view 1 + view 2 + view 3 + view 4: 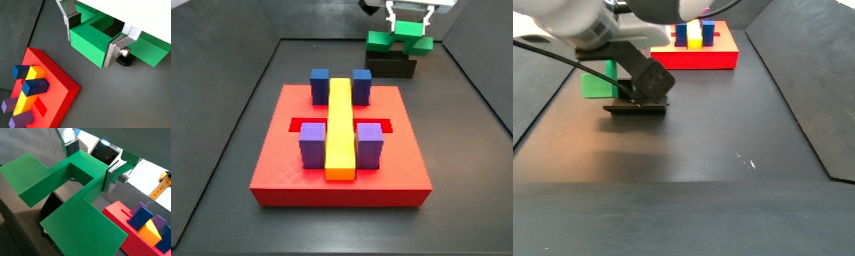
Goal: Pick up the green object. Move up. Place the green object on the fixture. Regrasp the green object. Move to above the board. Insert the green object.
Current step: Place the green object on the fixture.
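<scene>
The green object (382,42) is a stepped, U-shaped block that is held just above the dark fixture (392,68) at the far end of the floor. My gripper (408,22) lowers it towards the fixture. In both wrist views the silver fingers (69,22) (113,175) press on opposite sides of the green object (90,45) (67,203), so my gripper (92,42) (92,167) is shut on it. In a side view the arm hides most of the green object (596,82) and the fixture (636,105).
The red board (291,170) lies in the middle of the floor and carries a yellow bar (339,130), blue blocks (321,85) and purple blocks (313,145). It also shows in both wrist views (57,75) (123,218). Raised dark walls edge the floor.
</scene>
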### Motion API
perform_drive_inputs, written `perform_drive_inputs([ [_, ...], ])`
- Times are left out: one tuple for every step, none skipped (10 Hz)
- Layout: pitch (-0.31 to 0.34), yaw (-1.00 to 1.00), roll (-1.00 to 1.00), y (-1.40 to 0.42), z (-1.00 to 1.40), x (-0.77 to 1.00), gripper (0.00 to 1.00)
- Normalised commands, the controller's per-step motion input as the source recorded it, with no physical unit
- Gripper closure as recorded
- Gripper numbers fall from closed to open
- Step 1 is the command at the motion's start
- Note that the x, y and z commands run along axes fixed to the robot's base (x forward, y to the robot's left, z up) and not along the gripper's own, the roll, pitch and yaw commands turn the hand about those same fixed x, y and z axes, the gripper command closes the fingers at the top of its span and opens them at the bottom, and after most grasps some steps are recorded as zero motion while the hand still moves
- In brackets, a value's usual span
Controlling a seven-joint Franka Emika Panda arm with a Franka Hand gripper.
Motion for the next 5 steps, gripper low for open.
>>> perform_drive_inputs([
  [-0.069, -0.02, 0.0, -0.01, -0.27, 0.0, 1.0],
  [-0.166, 0.0, 0.0, -0.06, -0.26, 0.02, 1.0],
  [-0.269, 0.0, 0.0, -0.07, -0.19, 0.0, 1.0],
  [-0.403, 0.0, 0.0, -0.16, -0.1, 0.0, 1.0],
  [-0.303, 0.05, 0.05, -0.22, -0.07, 0.0, 1.0],
])
